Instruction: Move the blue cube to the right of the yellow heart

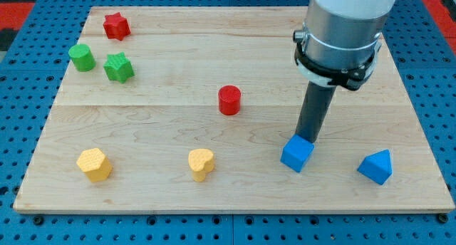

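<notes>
The blue cube (296, 154) lies on the wooden board (178, 195) at the lower right of centre. The yellow heart (201, 164) lies to its left, near the view's bottom, with a gap between them. My tip (306, 138) stands just behind the blue cube, at its upper right edge, touching or almost touching it. The dark rod rises from there to the grey arm body (342, 31) at the view's top right.
A blue triangular block (375, 167) lies at the lower right. A red cylinder (229, 100) is at the centre. A yellow block (94, 164) is at the lower left. A green cylinder (82, 57), green star (119, 67) and red star (116, 25) are at the upper left.
</notes>
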